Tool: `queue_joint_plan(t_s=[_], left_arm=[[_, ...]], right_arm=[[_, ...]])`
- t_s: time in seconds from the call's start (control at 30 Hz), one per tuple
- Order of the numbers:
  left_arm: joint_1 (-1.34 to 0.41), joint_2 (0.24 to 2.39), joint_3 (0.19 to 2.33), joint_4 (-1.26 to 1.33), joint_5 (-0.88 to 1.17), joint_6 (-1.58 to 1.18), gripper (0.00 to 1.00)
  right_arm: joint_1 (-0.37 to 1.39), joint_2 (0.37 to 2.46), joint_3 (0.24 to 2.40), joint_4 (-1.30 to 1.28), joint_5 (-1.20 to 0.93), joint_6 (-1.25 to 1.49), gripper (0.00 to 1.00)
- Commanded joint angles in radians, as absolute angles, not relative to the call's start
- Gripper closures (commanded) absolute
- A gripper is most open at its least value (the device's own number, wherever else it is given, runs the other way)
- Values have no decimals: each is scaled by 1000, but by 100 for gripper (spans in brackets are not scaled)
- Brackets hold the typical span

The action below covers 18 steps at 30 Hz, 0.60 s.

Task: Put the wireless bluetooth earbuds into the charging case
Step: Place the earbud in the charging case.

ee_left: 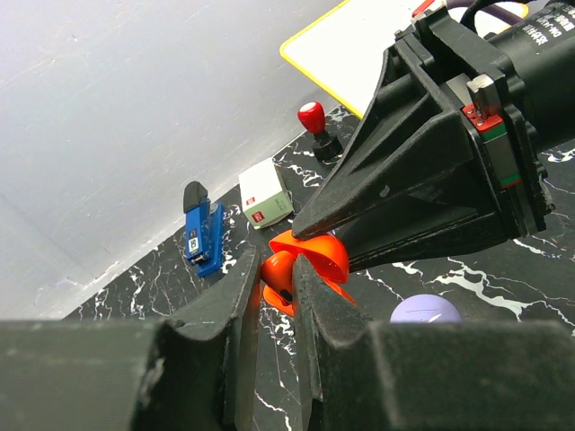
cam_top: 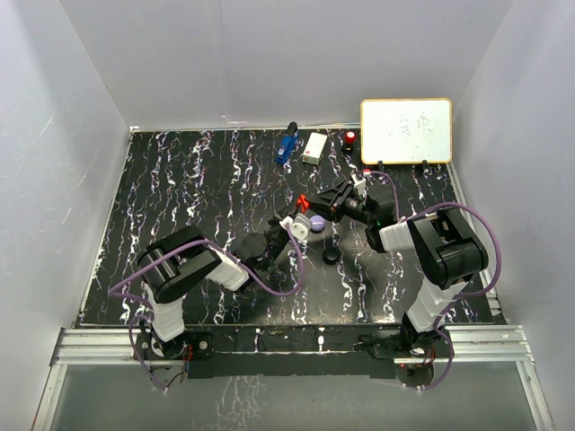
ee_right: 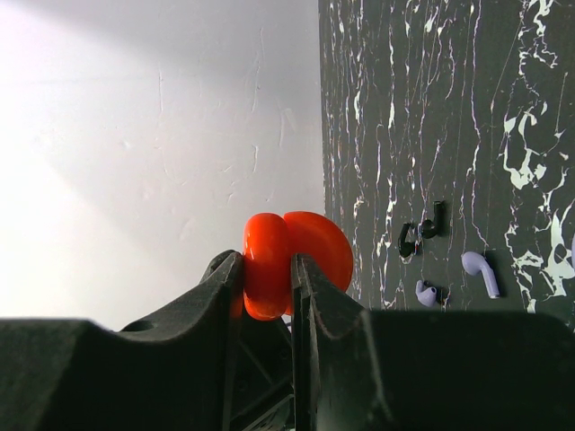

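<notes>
Since the red earbud (ee_left: 277, 285) is tiny, light, hard and glossy, we judge it apt to slip or flick out of a pinch, so it is best held across the stem, with the head left free to seat. The left gripper (ee_left: 277, 266) has narrow jaws on what we take for that bud, right against the red charging case (ee_right: 319, 247). The right gripper (ee_right: 267, 262) clamps this stiff, hinged shell above the table (ee_right: 449, 108). Lavender earbuds (ee_right: 481, 271) and black earbuds (ee_right: 420, 235) lie loose on the table, near each other. We cannot see the case's sockets. Fingers cover the bud's stem, and red on red blurs where bud ends and case begins.
</notes>
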State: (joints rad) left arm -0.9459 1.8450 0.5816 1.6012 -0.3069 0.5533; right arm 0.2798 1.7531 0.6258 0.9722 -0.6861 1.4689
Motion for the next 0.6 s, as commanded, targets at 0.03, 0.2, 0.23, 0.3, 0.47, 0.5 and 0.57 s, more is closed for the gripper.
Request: queue_joint_plan(t_s=[0.03, 0.2, 0.23, 0.3, 0.47, 0.5, 0.57], left_arm=[[-956, 1835, 588, 1784, -314, 545, 98], [-959, 1832, 583, 1784, -323, 543, 94], [-959, 1832, 582, 1784, -326, 544, 94], [-959, 1832, 581, 1783, -331, 545, 93], [-960, 1832, 575, 1786, -342, 546, 89], [-960, 1830, 574, 1786, -343, 546, 88], [-961, 1830, 572, 1786, -348, 546, 86]], right_arm=[[279, 1731, 635, 1042, -692, 1473, 100], [279, 1730, 637, 1042, -692, 1473, 100], [278, 1730, 637, 1041, -692, 1475, 100], [279, 1730, 637, 1041, -692, 1474, 100], [279, 1729, 637, 1041, -693, 1474, 100], [279, 1729, 637, 1042, -693, 1474, 100], [279, 1729, 637, 1042, -693, 1475, 100]])
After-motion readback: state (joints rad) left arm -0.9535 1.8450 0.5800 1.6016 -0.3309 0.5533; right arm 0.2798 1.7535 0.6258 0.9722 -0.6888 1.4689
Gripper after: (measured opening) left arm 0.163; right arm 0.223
